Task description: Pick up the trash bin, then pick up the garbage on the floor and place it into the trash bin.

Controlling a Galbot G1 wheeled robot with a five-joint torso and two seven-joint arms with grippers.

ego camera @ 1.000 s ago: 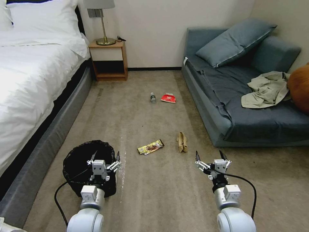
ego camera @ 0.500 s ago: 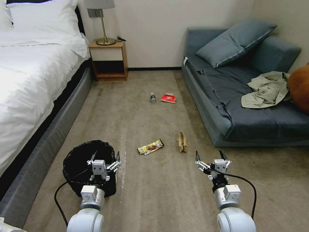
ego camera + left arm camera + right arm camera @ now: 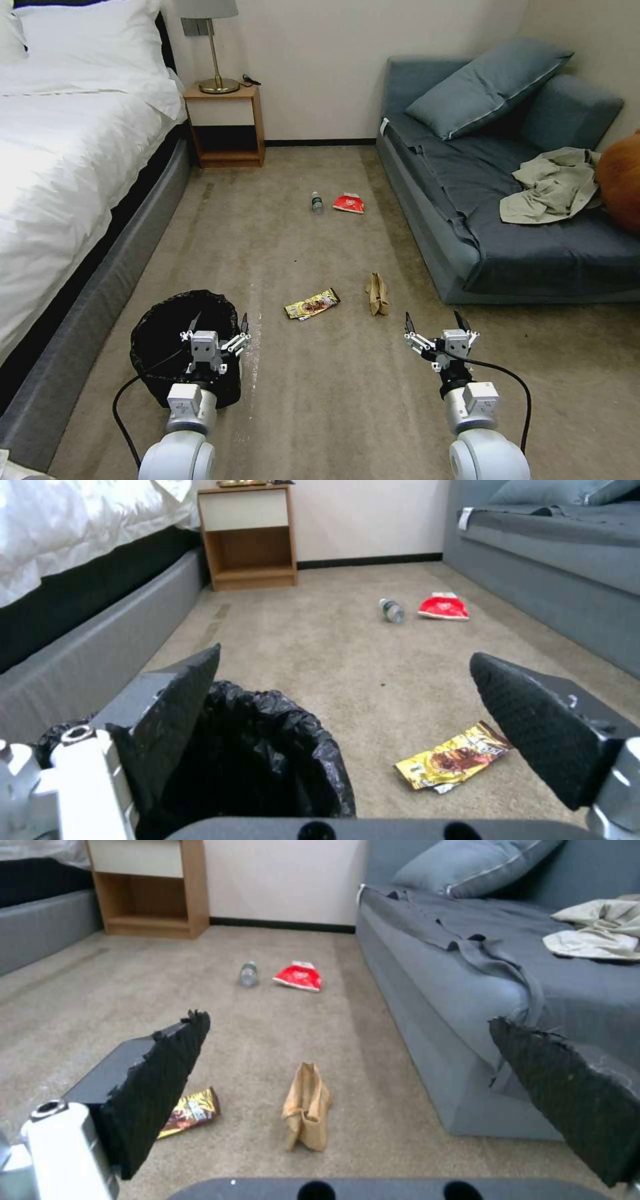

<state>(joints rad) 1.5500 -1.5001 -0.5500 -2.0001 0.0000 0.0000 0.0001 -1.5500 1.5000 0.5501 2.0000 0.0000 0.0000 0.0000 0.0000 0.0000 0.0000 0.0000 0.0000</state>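
Trash bin [image 3: 160, 347], lined with a glossy black bag, is standing on the beige carpet [image 3: 320, 400] beside the grey base of the bed [image 3: 80, 167], at the robot's near left. Left gripper [image 3: 219, 328] is hovering over the bin's right-hand rim with its fingers spread apart and grasping nothing; in the left wrist view one finger [image 3: 173, 700] is lying over the bag's mouth and the other is hanging above bare carpet. Yellow-brown snack wrapper [image 3: 312, 304] is lying flat just beyond and to the right of the bin, and the tan paper bag [image 3: 377, 294] is resting near it, further to the right. Right gripper [image 3: 435, 325] is hovering close to the paper bag, on the near side of it, fingers released and empty. Farther off, the small clear bottle [image 3: 317, 202] and the red packet [image 3: 349, 203] are lying side by side in mid-floor. Blue-grey sofa [image 3: 467, 200] is bordering the carpet at right, bearing a beige garment [image 3: 550, 187]; a wooden nightstand [image 3: 225, 123] is standing against the far wall.
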